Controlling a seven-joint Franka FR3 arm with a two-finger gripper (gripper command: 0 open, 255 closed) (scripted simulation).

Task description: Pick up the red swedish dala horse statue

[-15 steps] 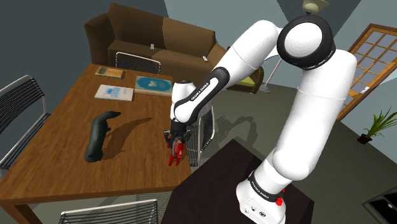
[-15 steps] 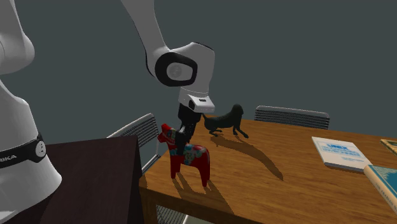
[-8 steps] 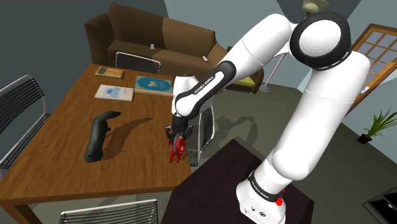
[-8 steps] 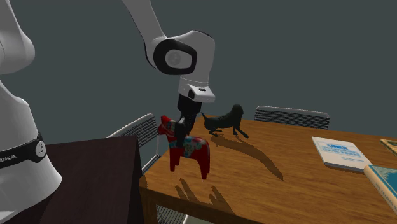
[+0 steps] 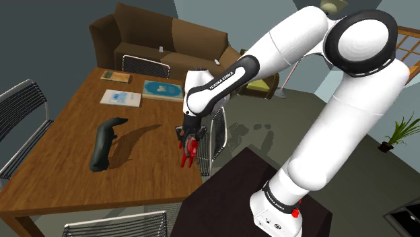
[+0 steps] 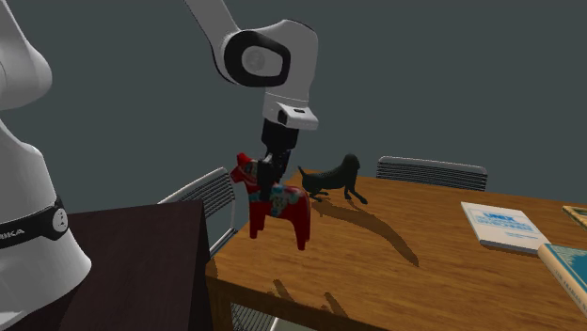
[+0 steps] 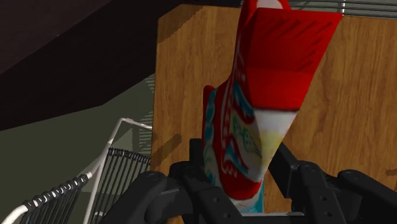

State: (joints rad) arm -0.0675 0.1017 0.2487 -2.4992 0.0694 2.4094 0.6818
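Observation:
The red Dala horse (image 6: 275, 203) with painted blue and white saddle hangs in the air above the wooden table's (image 6: 423, 282) corner, its legs off the wood and its shadow below. My black gripper (image 6: 273, 174) is shut on its back from above. In the shoulder view the horse (image 5: 189, 149) dangles under the gripper (image 5: 186, 137) near the table (image 5: 60, 168) edge closest to the stand. Seen from the wrist, the fingers (image 7: 191, 184) clasp the horse's red body (image 7: 261, 108), with the table corner far beneath.
A black dog-shaped figure (image 5: 104, 143) lies on the table's middle, also standing behind the horse as the black figure (image 6: 331, 178). Books (image 5: 122, 97) lie at the far end. Wire chairs (image 5: 217, 138) ring the table. The dark stand (image 6: 122, 263) sits beside the corner.
The gripper has risen with the horse clasped in it; the horse left the tabletop and now hangs clear above it.

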